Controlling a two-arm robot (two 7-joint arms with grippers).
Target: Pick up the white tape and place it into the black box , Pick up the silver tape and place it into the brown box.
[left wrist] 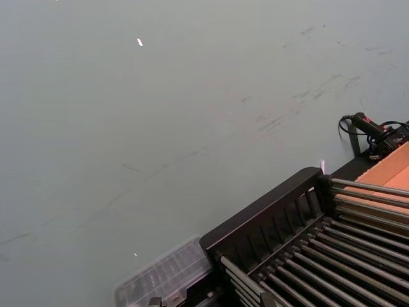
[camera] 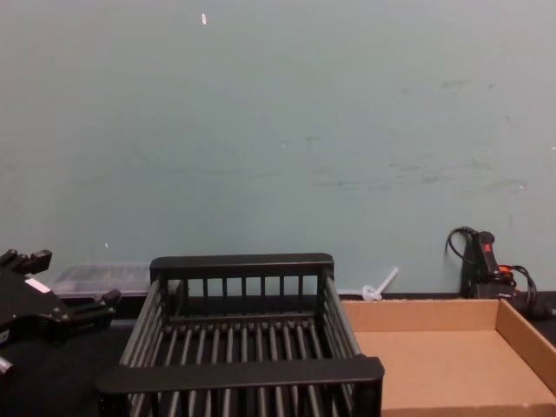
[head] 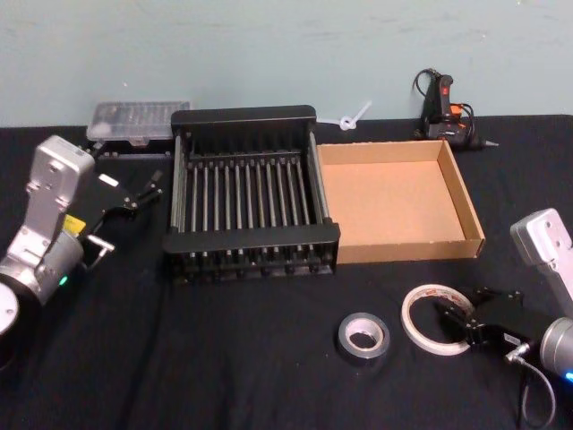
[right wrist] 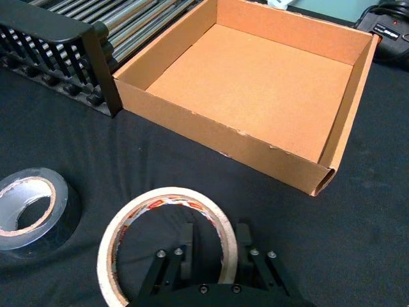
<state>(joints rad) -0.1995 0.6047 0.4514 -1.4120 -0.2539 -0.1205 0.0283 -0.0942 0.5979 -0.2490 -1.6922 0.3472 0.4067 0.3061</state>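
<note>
Head view: the right claw (head: pixel 455 320) reaches in from the robot's right and straddles the near rim of the white tape (head: pixel 436 317), which lies flat on the bench (head: pixel 251 358), hole upward. In the right wrist view one finger (right wrist: pixel 185 246) sits inside the ring and the other outside, spread, not yet pinching. The silver tape (head: pixel 363 335) lies flat just to the left. The black box (head: pixel 246 193) and brown box (head: pixel 394 199) stand side by side beyond. The left claw (head: pixel 134 199), apparently parted, idles beside the black box. The rim section beneath the fingers is hidden.
</note>
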